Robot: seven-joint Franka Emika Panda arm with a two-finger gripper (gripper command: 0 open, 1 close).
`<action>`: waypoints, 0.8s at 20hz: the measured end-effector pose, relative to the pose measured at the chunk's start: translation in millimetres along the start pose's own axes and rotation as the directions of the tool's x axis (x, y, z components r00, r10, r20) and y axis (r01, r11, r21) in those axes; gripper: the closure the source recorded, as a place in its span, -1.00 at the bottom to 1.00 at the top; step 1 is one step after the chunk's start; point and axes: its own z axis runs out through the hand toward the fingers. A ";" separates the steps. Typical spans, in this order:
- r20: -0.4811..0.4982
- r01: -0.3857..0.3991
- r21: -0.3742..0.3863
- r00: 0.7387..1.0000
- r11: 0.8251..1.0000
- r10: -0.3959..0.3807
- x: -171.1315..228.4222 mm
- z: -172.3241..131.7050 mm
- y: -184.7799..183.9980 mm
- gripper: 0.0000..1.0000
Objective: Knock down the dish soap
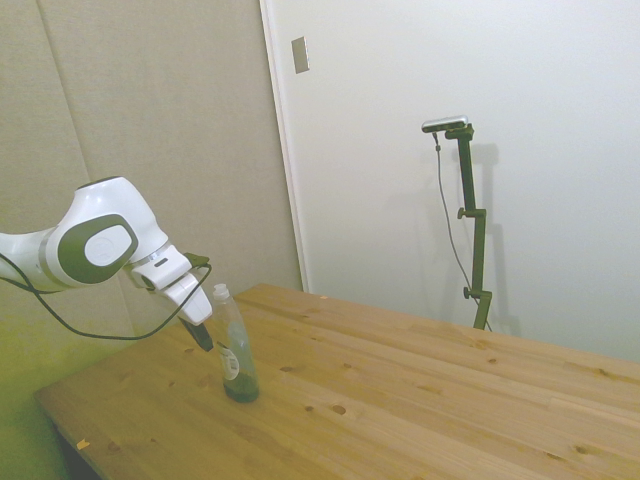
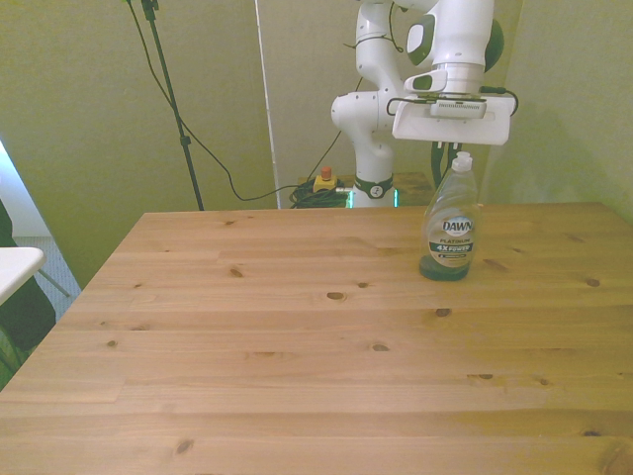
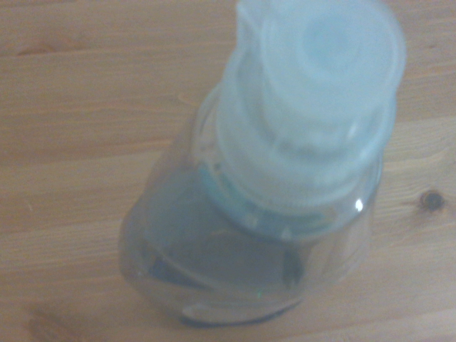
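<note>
**End effector behind upright soap bottle, no contact confirmed**

- One dish soap (image 1: 236, 352) bottle in view, standing upright on the tabletop (image 1: 400, 400). In the front view it sits toward the front view's right, nearer the far edge than the near one. White cap up, dark green liquid pooled at the base, label facing the front camera.
- Mostly empty, with the weight low: my read is it will resist a nudge near the base and tip more readily from a push up by the shoulder or cap.
- One arm, one end effector (image 1: 203, 335). It hangs angled down just beside the bottle, on the arm's side of it, fingertips at about the bottle's upper body in the side view. Touching or a sliver apart: cannot tell.
- Fingers closed; in the side view they merge into one dark tip.
- Wrist view looks straight down on the cap (image 3: 320, 92), blurred and close, so the wrist sits nearly over the bottle. Placement reads as a lineup for a sideways shove, not a grasp.
- Bottle not yet down; task judged at the approach stage.
- Tabletop carries nothing else I can make out.
</note>
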 end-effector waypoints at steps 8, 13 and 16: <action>-0.017 -0.069 -0.005 0.997 0.998 0.069 58.0 32.1 -54.2 1.00; -0.005 -0.080 -0.001 0.997 0.997 0.080 74.1 62.9 -87.4 1.00; -0.008 -0.081 0.006 0.997 0.997 0.081 78.7 68.2 -101.3 1.00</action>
